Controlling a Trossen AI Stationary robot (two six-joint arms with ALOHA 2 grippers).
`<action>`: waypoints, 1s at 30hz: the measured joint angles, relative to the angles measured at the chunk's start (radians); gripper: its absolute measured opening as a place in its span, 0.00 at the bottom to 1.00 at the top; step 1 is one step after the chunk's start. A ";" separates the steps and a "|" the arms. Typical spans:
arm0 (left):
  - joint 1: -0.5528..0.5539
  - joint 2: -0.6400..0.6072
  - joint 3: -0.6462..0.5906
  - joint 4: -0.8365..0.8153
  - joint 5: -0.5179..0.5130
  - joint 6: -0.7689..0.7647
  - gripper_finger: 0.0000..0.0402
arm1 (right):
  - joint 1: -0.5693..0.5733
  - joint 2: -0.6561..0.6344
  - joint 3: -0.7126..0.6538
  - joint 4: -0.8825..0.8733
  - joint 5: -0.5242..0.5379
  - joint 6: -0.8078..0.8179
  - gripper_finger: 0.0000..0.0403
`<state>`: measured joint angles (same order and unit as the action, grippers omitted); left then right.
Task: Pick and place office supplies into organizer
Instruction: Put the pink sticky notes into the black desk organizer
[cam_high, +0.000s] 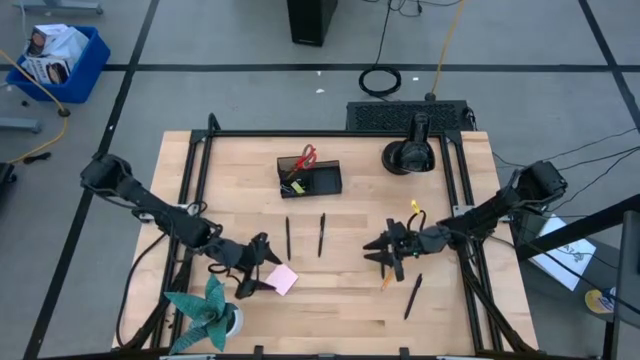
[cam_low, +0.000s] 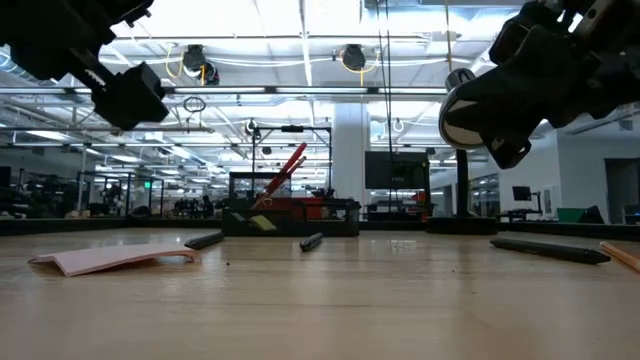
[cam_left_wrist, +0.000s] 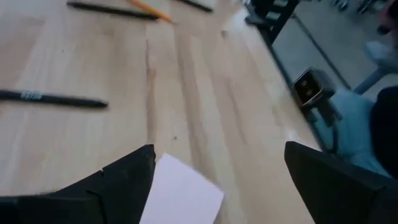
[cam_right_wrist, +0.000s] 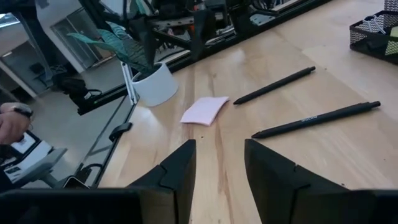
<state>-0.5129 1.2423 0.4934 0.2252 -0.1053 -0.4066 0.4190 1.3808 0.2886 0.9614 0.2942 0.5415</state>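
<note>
Where the pale wooden tabletop (cam_high: 330, 300) carries the office supplies, we list them by position. The pink square sticky-note pad (cam_high: 283, 279) lies flat just beside the left gripper (cam_high: 252, 268), toward the middle of the tabletop; in the left wrist view the pad (cam_left_wrist: 180, 198) shows between that gripper's spread dark fingers, so we judge the left arm the nearer one for it.

Two thin black pens (cam_high: 288, 238) (cam_high: 322, 234) lie side by side near the centre, long axes running roughly from the near edge toward the far edge, between the two arms and short of the black mesh rectangular organizer (cam_high: 312, 178).

The organizer sits toward the far side, well apart from both grippers; the red-handled scissors (cam_high: 305, 157) already stand in its taller section, with a small yellow item (cam_high: 293, 186) in the lower tray.

The right gripper (cam_high: 385, 250) hangs above the tabletop on the right; its wrist view shows the fingers held slightly apart, gripping nothing. Just beside it toward the near edge lie an orange pencil (cam_high: 387, 283) and a third black pen (cam_high: 412, 296), the pen tilted on a diagonal.

Off-task entries: a teal paper plant in a white pot (cam_high: 212, 312) at the near left corner, and a round black object with an upright post (cam_high: 410, 152) at the far right.

Textures: smooth matt wood, slim hard pens, soft flat paper pad with one edge lifting slightly.
</note>
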 joint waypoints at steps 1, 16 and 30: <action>-0.002 -0.001 0.000 0.003 0.019 -0.021 0.88 | 0.005 0.000 0.000 -0.001 0.005 -0.001 0.31; 0.014 0.000 0.000 -0.307 0.053 0.209 0.83 | 0.094 0.000 0.000 -0.001 0.069 0.087 0.31; 0.157 0.109 0.058 -0.347 0.183 0.399 0.83 | 0.135 0.001 0.000 -0.004 0.202 0.102 0.31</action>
<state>-0.3560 1.3509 0.5513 -0.1219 0.0780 -0.0077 0.5538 1.3817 0.2890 0.9570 0.4962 0.6437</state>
